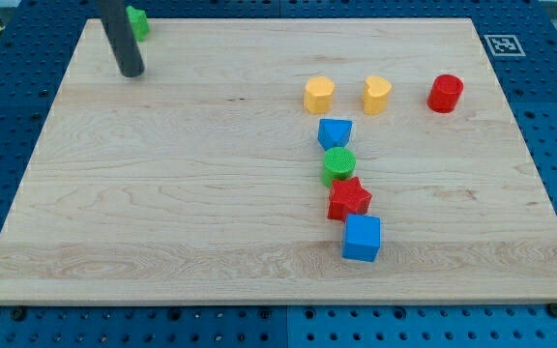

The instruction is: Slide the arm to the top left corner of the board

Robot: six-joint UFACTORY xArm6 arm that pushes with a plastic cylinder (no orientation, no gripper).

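My tip (131,72) sits near the top left corner of the light wooden board (162,193), just beside a small green block (139,21) that the dark rod half hides. No pincer on this arm, so nothing's held. The other coloured blocks are well apart, over toward the view's right
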